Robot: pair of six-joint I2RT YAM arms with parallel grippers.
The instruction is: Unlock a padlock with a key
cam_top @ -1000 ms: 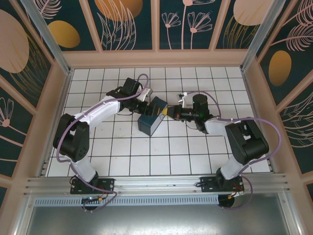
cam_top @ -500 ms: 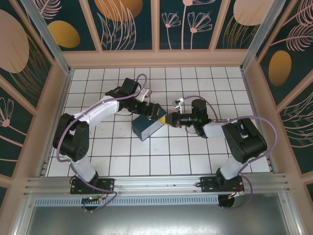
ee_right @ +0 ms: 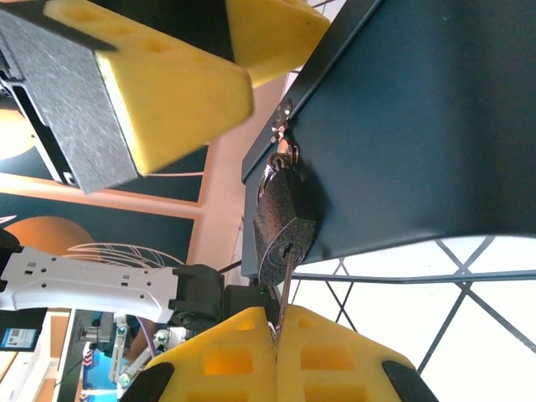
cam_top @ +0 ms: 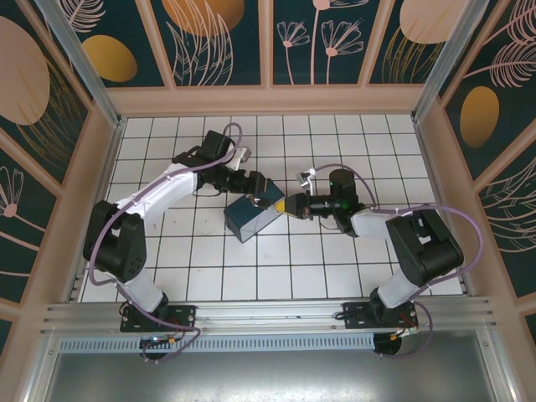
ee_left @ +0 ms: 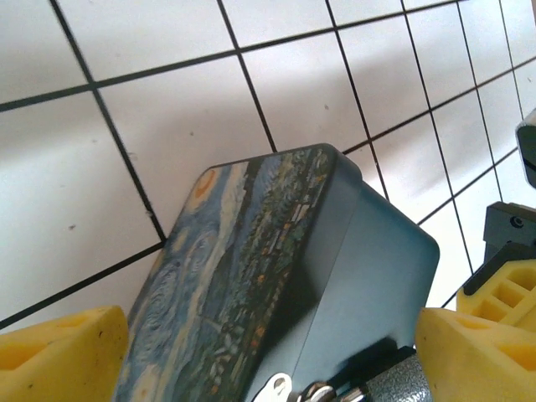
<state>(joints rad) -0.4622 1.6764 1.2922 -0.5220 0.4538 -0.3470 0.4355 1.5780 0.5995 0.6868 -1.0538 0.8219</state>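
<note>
1 change: your left gripper widens around the box, likely unbracing the padlock while the right gripper clamps the key.

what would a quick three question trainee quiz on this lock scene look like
1. True or false: the tip of the key meets the keyhole of the padlock.
2. Pick one: the right gripper is pinching a) nothing, b) the key, c) a screwdriver.
3. In a few words: what does the padlock hang from?

Key
1. True.
2. b.
3. The latch on the blue box.
</note>
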